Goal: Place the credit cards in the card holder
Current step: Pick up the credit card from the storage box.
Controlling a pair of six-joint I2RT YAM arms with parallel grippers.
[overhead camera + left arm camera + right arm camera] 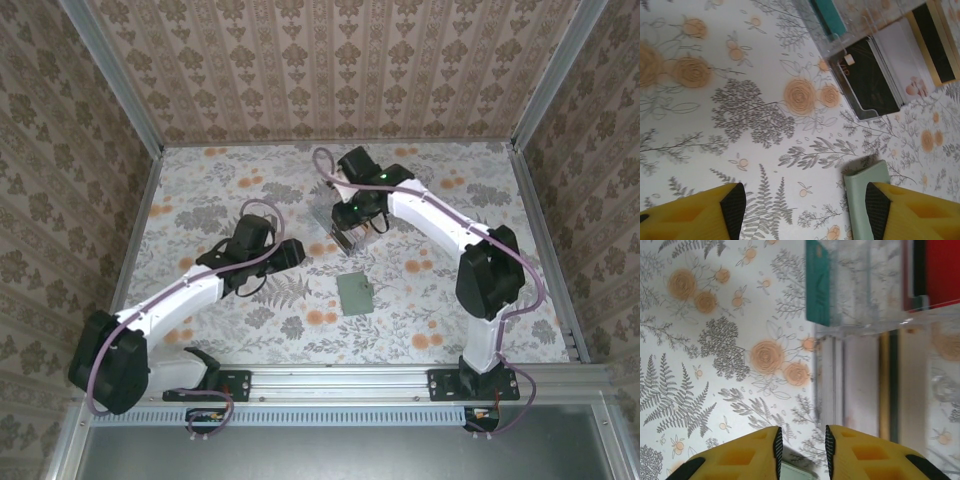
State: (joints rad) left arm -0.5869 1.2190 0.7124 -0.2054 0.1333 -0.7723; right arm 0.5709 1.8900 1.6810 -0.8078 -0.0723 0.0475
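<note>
Card holder (354, 294): a sage-green wallet that lay flat on the flower-printed table (200, 190), near its middle and on the side of the clear tray (345, 232) nearer the arm bases, a little apart from it. No writing could be seen on its cover.

Credit cards (875, 85): all sat in the clear tray, none in the card holder. The left wrist view showed a black card (867, 75), a white card (902, 60) with a pink motif, a gold-and-black card (932, 42) and a teal card (827, 17) in a further compartment. The black card carried the letters "VIP" and the teal card faint lines too blurred to read. The right wrist view showed a red end piece (940, 270) on the tray.

Left fingers (735, 205): yellow with black pads, they stood wide apart above the table with nothing between them. One pad sat just beside the card holder's rounded edge.

Right fingers (777, 450): they were parted by a narrow gap through which the table pattern showed, and they gripped nothing. They hung over the tray's near edge, and a pale green corner lay below them.

Patterned walls (330, 60) enclosed the table.
</note>
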